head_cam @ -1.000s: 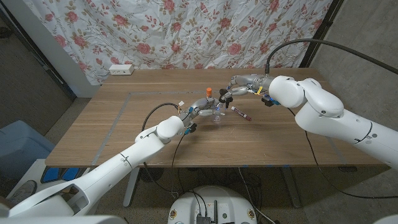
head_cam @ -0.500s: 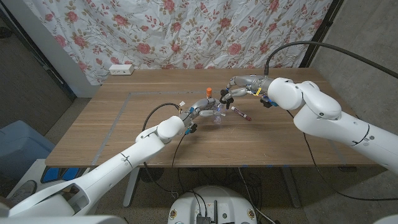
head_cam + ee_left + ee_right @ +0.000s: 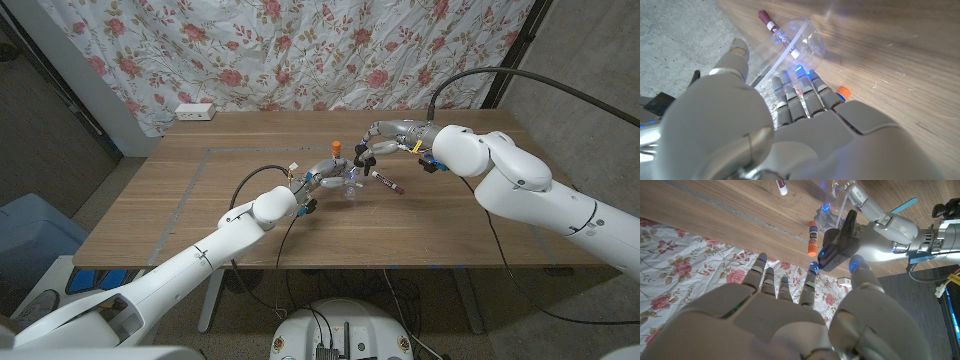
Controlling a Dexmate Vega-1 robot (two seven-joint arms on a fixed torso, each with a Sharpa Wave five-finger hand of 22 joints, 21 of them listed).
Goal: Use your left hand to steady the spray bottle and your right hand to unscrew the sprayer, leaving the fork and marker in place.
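The left hand [image 3: 325, 179] is holding the clear spray bottle [image 3: 349, 183] in its fingers near the middle of the desk [image 3: 200, 200], while the right hand [image 3: 366, 148] is hanging beside it, fingers apart, holding nothing.

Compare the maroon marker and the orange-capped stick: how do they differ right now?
The maroon marker lies flat on the table; the orange-capped stick stands upright. The marker is dark red with a white label, the stick white with orange. Both are slim and untouched.
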